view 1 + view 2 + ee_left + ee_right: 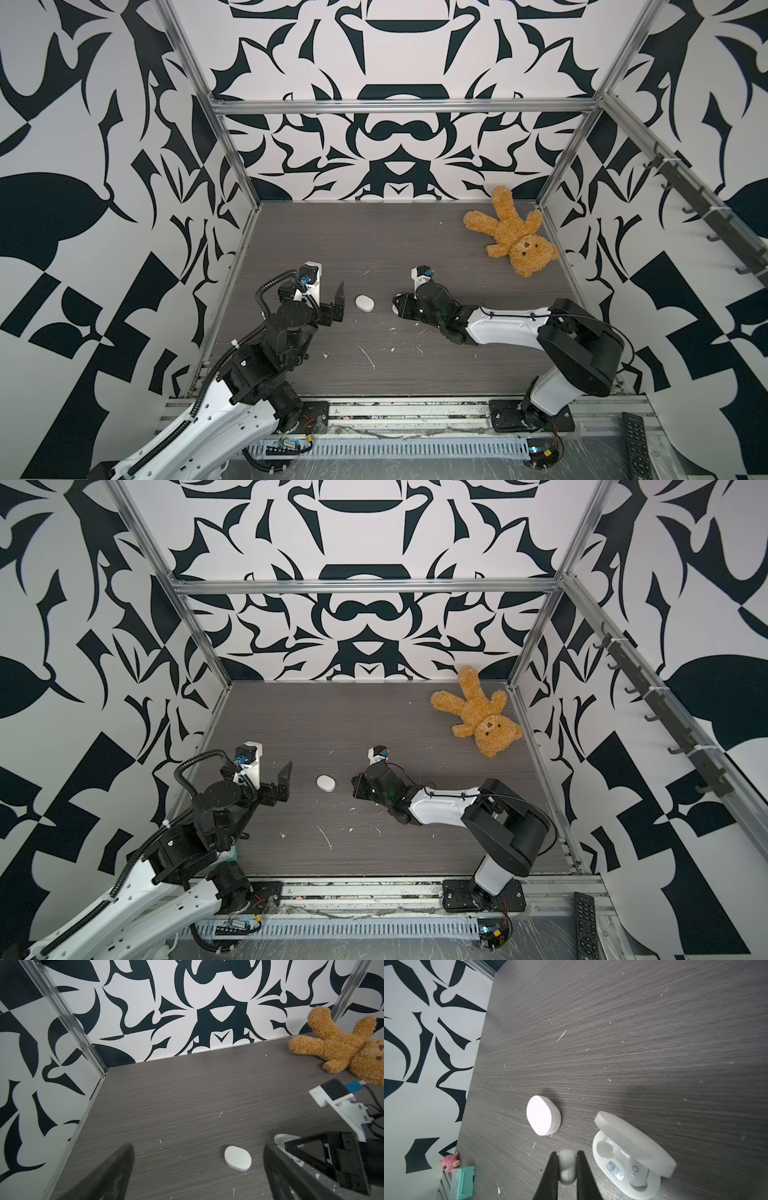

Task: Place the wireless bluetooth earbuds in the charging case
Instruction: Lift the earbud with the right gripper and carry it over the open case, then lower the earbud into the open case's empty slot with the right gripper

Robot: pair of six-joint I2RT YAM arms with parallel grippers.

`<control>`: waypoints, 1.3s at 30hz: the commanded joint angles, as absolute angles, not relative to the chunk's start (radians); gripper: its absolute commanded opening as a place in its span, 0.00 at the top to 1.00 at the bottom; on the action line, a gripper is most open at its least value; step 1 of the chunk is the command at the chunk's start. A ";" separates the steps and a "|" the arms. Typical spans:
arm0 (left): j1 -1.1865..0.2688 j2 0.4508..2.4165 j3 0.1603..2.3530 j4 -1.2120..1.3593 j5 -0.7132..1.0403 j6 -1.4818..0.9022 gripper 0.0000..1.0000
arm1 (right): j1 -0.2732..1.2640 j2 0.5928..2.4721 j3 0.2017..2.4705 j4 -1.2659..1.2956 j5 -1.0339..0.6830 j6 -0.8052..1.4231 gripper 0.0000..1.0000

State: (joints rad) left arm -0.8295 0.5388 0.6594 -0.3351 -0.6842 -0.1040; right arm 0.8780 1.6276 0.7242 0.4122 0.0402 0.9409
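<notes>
R hand [566, 1155] pinches 1 earbud [566, 1169]
L hand [197, 1146] wide, holds nothing; open case [633, 1147] just beside R hand on tabletop [633, 1043]

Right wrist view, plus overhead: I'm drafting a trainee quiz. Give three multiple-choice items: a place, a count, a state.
1. Where does the teddy bear lie?
A) far right corner
B) between the arms
C) near left corner

2. How many white cases show in the right wrist view?
A) one
B) two
C) three

3. The right claw is:
A) wide open
B) shut on an earbud
C) shut on nothing

Key:
A: it lies against the back wall's right end.
B: a closed case and an open case.
B: its tips pinch the earbud.
</notes>
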 commanded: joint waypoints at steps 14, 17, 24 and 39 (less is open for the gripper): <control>-0.825 0.538 0.644 -0.329 -0.680 -0.101 0.01 | 0.873 1.716 0.704 0.538 0.071 1.026 0.88; -0.826 0.538 0.644 -0.330 -0.680 -0.100 0.01 | 0.873 1.720 0.704 0.545 0.074 1.027 0.88; -0.826 0.538 0.645 -0.329 -0.680 -0.100 0.01 | 0.874 1.722 0.696 0.547 0.088 1.031 0.88; -0.826 0.540 0.644 -0.330 -0.678 -0.100 0.01 | 0.874 1.752 0.688 0.576 0.083 1.046 0.83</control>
State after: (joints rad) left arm -0.8295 0.5388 0.6594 -0.3351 -0.6800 -0.1036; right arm 0.8764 1.7641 0.6971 0.5507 0.0677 1.0367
